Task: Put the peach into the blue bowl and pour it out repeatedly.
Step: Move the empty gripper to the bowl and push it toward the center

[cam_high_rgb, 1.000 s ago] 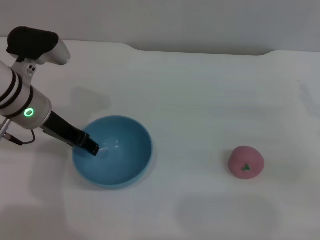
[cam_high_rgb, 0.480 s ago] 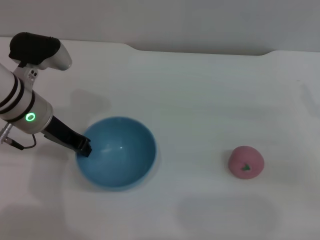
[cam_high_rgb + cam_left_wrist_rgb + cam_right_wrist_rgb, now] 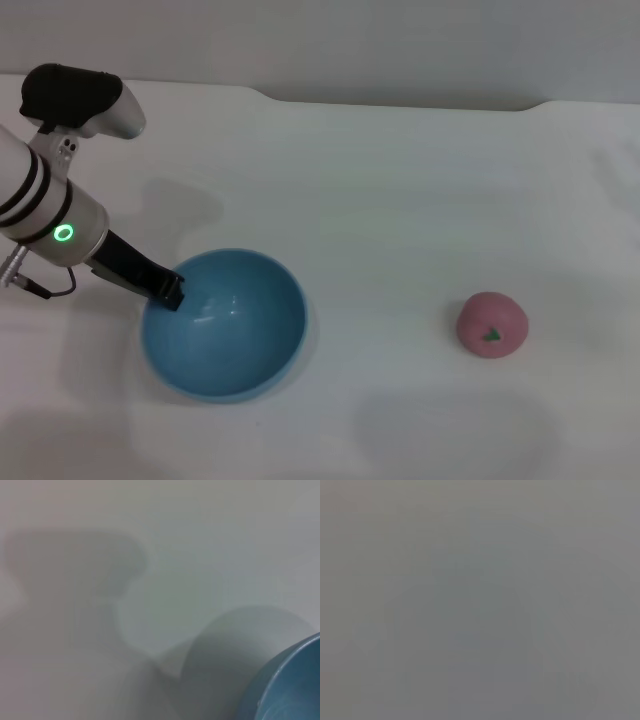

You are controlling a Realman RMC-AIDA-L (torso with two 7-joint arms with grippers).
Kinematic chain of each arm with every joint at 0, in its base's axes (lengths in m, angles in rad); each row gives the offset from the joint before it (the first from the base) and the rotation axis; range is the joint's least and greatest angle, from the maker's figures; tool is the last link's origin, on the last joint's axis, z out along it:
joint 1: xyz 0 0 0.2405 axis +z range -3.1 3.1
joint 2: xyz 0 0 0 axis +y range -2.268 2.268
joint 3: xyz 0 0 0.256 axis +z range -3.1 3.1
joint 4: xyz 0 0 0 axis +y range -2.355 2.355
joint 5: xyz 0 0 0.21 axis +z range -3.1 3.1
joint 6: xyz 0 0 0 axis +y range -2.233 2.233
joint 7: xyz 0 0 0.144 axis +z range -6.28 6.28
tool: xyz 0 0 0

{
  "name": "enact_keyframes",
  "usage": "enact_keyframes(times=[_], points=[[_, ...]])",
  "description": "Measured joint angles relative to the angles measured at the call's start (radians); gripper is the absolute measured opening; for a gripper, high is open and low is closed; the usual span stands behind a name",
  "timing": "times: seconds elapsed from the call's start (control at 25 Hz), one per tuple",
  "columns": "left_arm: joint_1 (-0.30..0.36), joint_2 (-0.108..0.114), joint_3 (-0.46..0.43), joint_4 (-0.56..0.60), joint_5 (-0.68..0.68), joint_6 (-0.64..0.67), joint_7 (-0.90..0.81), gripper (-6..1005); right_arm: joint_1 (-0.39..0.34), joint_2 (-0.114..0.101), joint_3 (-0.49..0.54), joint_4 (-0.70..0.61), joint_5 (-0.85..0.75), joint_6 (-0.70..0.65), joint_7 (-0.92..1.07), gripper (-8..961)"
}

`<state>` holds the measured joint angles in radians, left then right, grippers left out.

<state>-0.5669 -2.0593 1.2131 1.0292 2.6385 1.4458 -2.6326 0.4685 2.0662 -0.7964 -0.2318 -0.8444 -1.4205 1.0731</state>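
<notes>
Since the frame half a second back, the blue bowl (image 3: 224,325) has slid a little toward the robot and to its left, and it now sits lower in the head view, its opening facing up and slightly toward the camera. A full second ago the dark tip of the left gripper (image 3: 168,292) reached well down inside the bowl; now it sits at the rim on the bowl's left far edge, as it did half a second ago. The left arm itself has hardly shifted, and its green ring light shows in the same place. The peach (image 3: 492,325) has not moved at all.

The bowl holds nothing: its glossy inside shows only a few pale reflections. In the left wrist view just a curved piece of the bowl's rim (image 3: 295,680) shows at one corner, with its soft shadow on the white counter (image 3: 200,555) beside it.

The left gripper's fingers are closed together at the bowl's rim, with nothing between them, though the dark tip is too small to make out each finger separately.

The peach lies on the counter (image 3: 400,200) well to the right of the bowl, apart from it, its green stem mark facing the camera.

The right gripper is out of sight; its wrist view shows only plain grey.
</notes>
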Motion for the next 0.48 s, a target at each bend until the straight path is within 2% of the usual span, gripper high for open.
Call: enact_keyframes(times=[0.12, 0.16, 0.2, 0.32, 0.36, 0.4, 0.48], points=[[-0.001, -0.001, -0.006, 0.0, -0.012, -0.008, -0.008, -1, 0.002, -0.005, 0.0, -0.124, -0.152, 0.105, 0.235, 688], [-0.001, -0.001, -0.006, 0.0, -0.033, -0.017, -0.009, -2, 0.009, -0.011, 0.0, -0.204, -0.301, 0.177, 0.397, 688], [-0.001, -0.001, -0.006, 0.0, -0.033, -0.017, -0.009, -2, 0.009, -0.011, 0.0, -0.204, -0.301, 0.177, 0.397, 688], [0.0, 0.0, -0.011, 0.0, -0.062, -0.033, -0.01, -2, 0.033, -0.025, 0.0, -0.298, -0.552, 0.243, 0.621, 687], [0.0, 0.0, -0.013, 0.0, -0.069, -0.038, -0.01, -2, 0.054, -0.037, 0.0, -0.349, -0.731, 0.257, 0.767, 687], [0.0, 0.0, -0.015, -0.001, -0.08, -0.044, -0.011, -2, 0.054, -0.037, 0.0, -0.349, -0.731, 0.257, 0.767, 687], [-0.001, 0.0, -0.016, -0.007, -0.094, -0.051, -0.011, -2, 0.082, -0.046, 0.0, -0.389, -0.911, 0.248, 0.898, 687]])
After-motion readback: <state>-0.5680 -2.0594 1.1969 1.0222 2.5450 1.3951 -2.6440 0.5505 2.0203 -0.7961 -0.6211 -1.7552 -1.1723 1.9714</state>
